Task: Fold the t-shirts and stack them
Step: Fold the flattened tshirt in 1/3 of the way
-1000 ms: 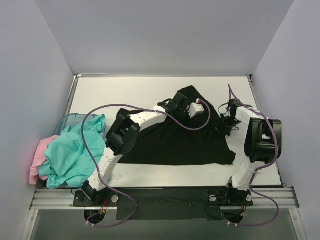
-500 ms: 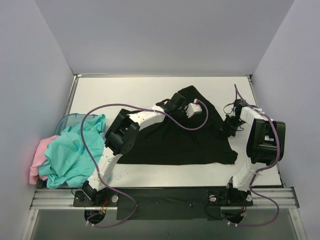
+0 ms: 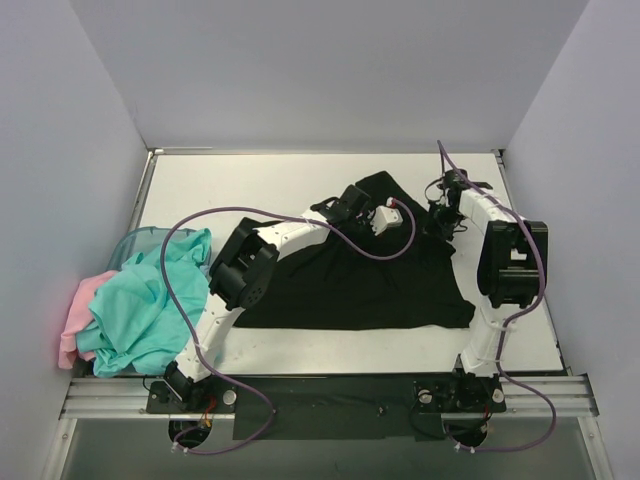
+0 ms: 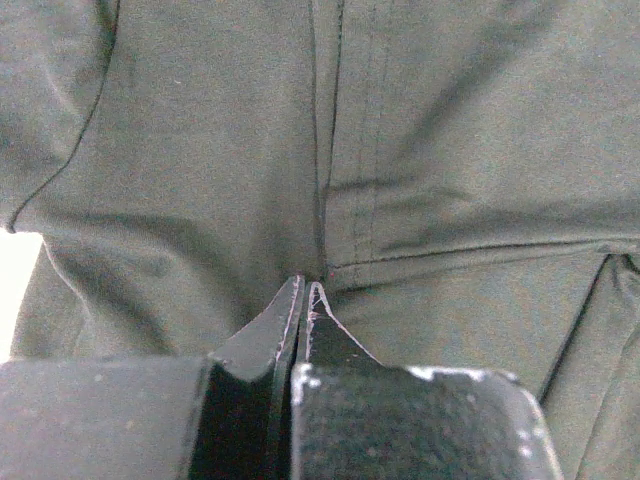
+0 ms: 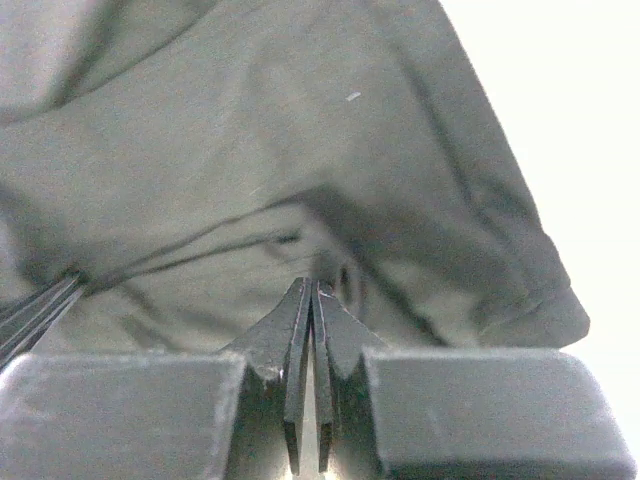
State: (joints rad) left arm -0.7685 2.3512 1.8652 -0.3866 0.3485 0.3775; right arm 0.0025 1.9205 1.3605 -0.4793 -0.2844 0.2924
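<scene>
Top external view: large plain black cloth t-shirt lies spread and unfolded in the middle of the white desk.
Left end effector: clenched, pinching black fabric beside a stitched seam.
Right end effector: clenched, tips at a fold near the shirt's edge; grasp not confirmable.
Waiting stock: crumpled teal t-shirts over a pink t-shirt, at the left desk edge.
Progress: early; no fold completed, no stack started.

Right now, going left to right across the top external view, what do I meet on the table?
pink t-shirt → teal t-shirts → black t-shirt → right arm
</scene>
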